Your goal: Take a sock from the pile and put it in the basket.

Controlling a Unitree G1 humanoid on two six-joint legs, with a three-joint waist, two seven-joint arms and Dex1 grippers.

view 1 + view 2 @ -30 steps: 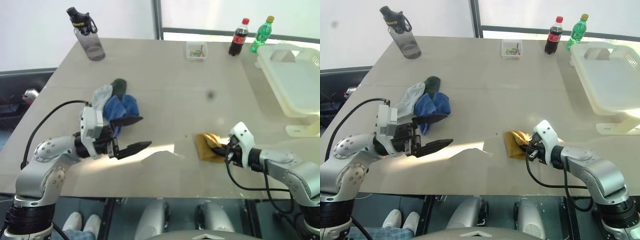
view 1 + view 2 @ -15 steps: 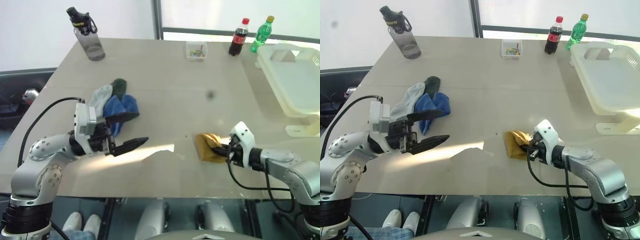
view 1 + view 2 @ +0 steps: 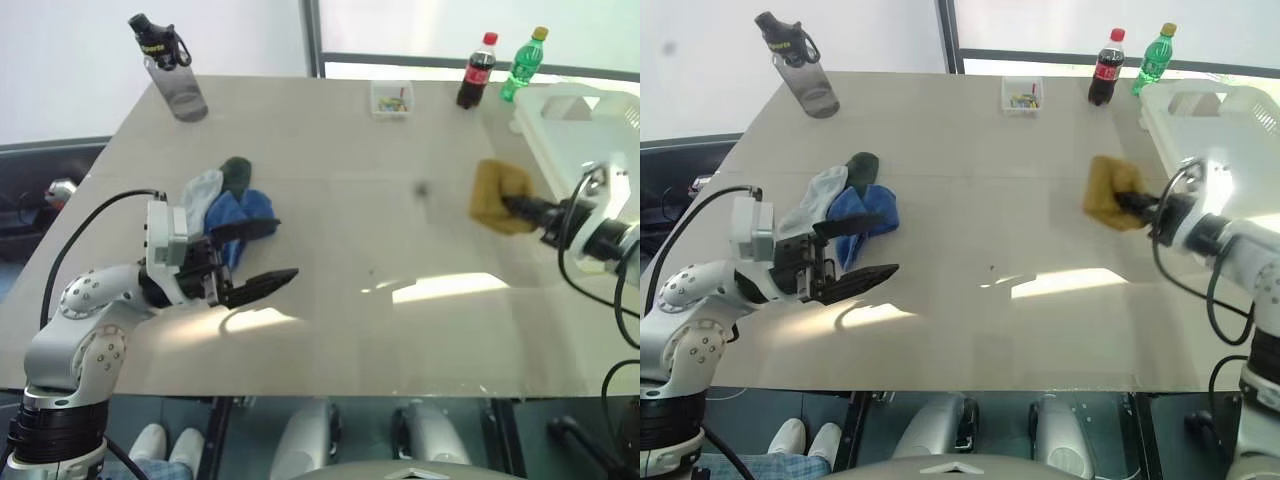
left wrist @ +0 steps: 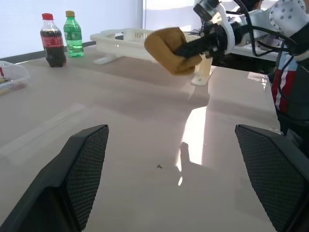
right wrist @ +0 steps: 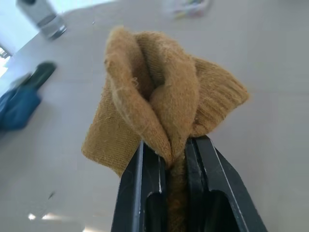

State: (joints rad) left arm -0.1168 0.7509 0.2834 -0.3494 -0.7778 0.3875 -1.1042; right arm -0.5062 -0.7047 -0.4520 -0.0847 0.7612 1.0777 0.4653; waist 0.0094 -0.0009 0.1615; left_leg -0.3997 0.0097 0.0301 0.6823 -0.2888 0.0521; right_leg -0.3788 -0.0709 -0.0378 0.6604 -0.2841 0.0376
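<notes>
Now the right gripper (image 5: 171,159) pinches a mustard yellow sock (image 3: 500,195), lifted clear of the table (image 3: 400,230) at about three o'clock, just beside the basket (image 3: 590,150). The left gripper (image 3: 262,257) hovers with jaws spread wide and empty at eight o'clock, near the pile (image 3: 228,200), apparently not touching it.

The big tan table (image 3: 340,240) holds the pile (image 3: 228,200) of socks. Far behind the pile stands a grey bottle (image 3: 168,70). Well to the pile's right sit a small clear box (image 3: 392,99), two bottles (image 3: 476,72) and the basket (image 3: 585,150).
</notes>
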